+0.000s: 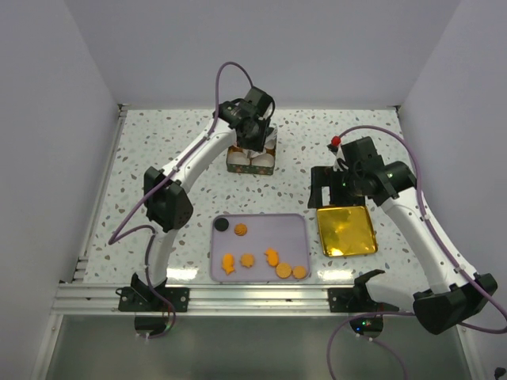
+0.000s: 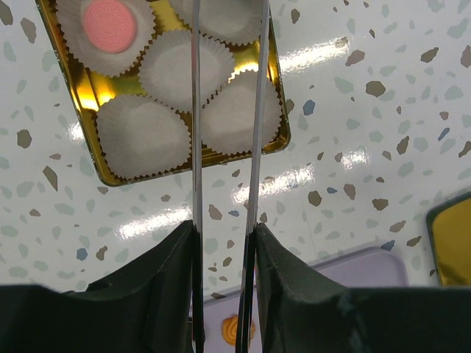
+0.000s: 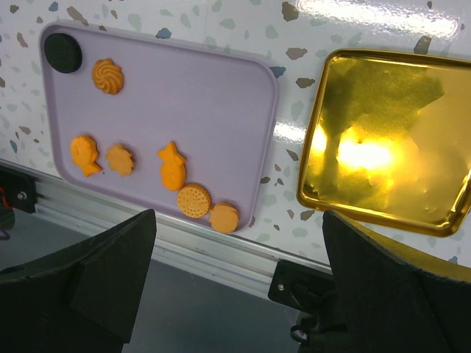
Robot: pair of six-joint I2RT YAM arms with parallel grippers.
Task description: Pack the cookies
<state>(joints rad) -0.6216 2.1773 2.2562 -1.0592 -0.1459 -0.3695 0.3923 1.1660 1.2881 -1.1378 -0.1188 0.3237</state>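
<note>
The lavender tray (image 1: 273,233) lies on the table (image 1: 158,150) closest to the arm bases, and it holds most of the cookies (image 3: 171,165). Five orange ones sit in a loose row along its near edge: two fish shapes, a star and two rounds. In the tray's far left corner are the black round (image 3: 64,53) and, just beside it, an orange swirl (image 3: 108,76).

Just right of the tray, apart from it by a strip of table, lies the gold lid (image 1: 346,229), with nothing on it. The right tool (image 3: 239,220) hovers over that side, jaws spread wide and holding nothing.

Beyond the tray's far edge, well apart from it, stands the gold tin (image 2: 147,175) filled with white paper cups (image 2: 140,136). The pink round (image 2: 109,24) lies in one cup; the other cups in view look empty. The left tool (image 1: 255,136) hangs over the tin. Its thin blade fingers (image 2: 259,110) stand a narrow gap apart, with a cookie between them.

The step in hand is probably setting the held cookie into the tin. To do it well, hold the cookie by its rim, since it is flat and likely brittle. Come down straight over the middle of an empty cup so the blades do not catch the fluted paper. Let go only once the cookie rests.

No brand, label or writing can be read anywhere.
</note>
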